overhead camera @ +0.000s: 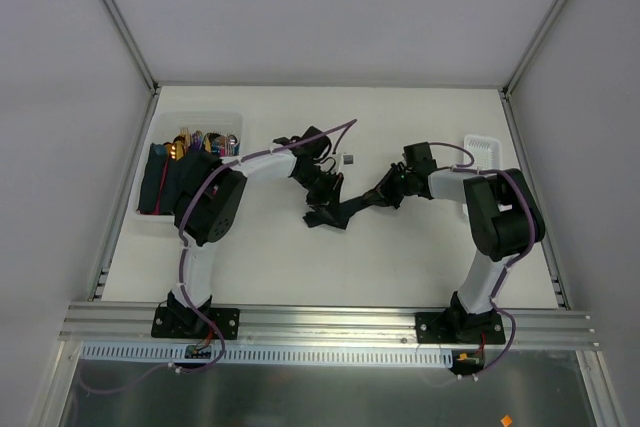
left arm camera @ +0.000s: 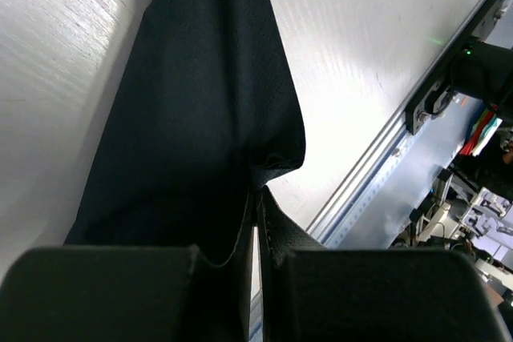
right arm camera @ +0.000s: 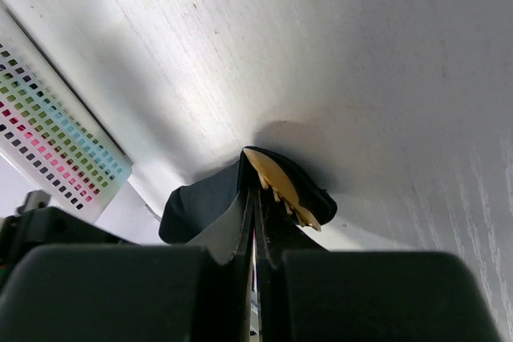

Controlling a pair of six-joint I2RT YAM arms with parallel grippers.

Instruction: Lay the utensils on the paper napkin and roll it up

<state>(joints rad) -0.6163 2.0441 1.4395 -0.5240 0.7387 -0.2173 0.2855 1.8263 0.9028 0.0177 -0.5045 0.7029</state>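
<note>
**Top external view lost the dark bundle among black claws**

From above, the paper napkin sat at mid-table between the two arms. It was dark against dark fingers, so its edges and the grip were hard to make out there. The left wrist view was clearer. The left gripper was pinched tight on a gathered fold, and the napkin's sheet stretched away toward 12 o'clock until the frame cut it off. In the right wrist view the right gripper was likewise clamped on the bunched napkin. One gold-headed utensil poked its tines out toward 4 o'clock. Its handle was wrapped out of sight, and I could not tell whether more pieces lay inside.

At 9 o'clock from the bundle stood the white bin. It held upright cutlery along its far side and dark folded napkins nearer. The left arm's elbow covered part of it. A white perforated basket sat at 2 o'clock, its contents unreadable. A small grey part fixed to the left gripper showed just beyond the claws, at 12 o'clock.
</note>
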